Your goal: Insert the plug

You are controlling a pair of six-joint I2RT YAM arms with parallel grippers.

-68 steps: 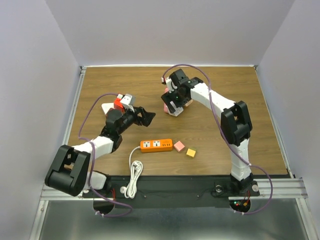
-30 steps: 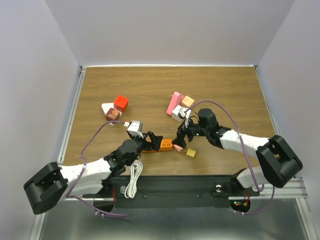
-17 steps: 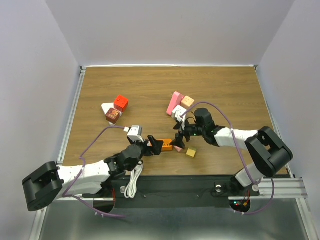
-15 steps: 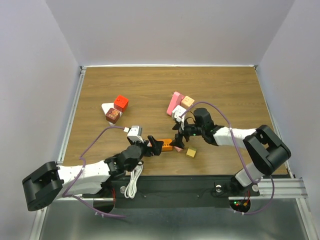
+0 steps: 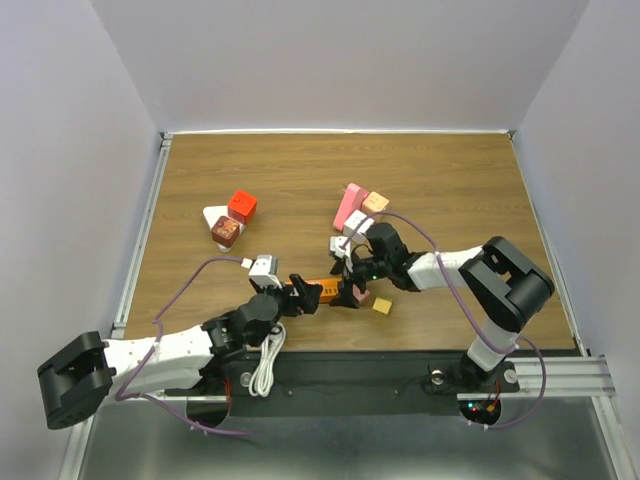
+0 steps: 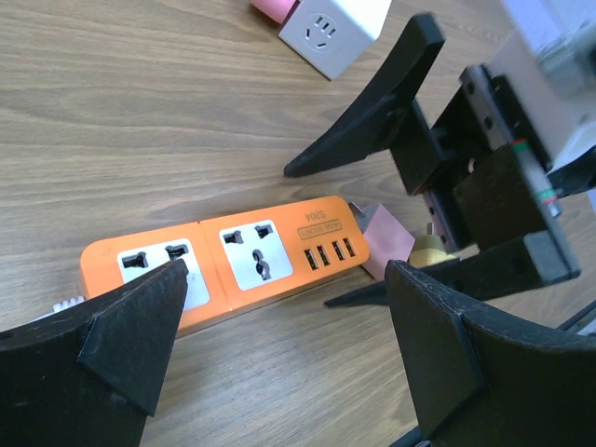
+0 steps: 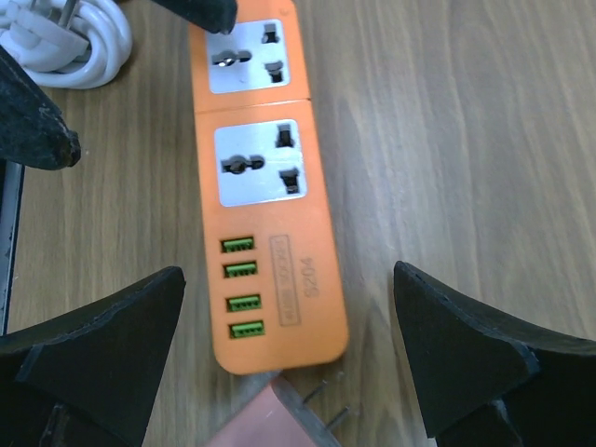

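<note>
Plug (image 7: 261,424) pink, two metal prongs, beside orange strip (image 7: 265,196).

Top view: orange power strip (image 5: 323,291) is mostly covered by the left gripper (image 5: 307,292) and right gripper (image 5: 348,288) over it, sockets too small to read. Right wrist view: pink plug (image 7: 265,419) is cut off by the bottom edge, only a corner and what appear to be two prongs showing; white cable (image 7: 70,33) is cropped at the top-left corner. Left wrist view: the orange power strip's cable end is partly hidden behind a finger (image 6: 102,345).
</note>
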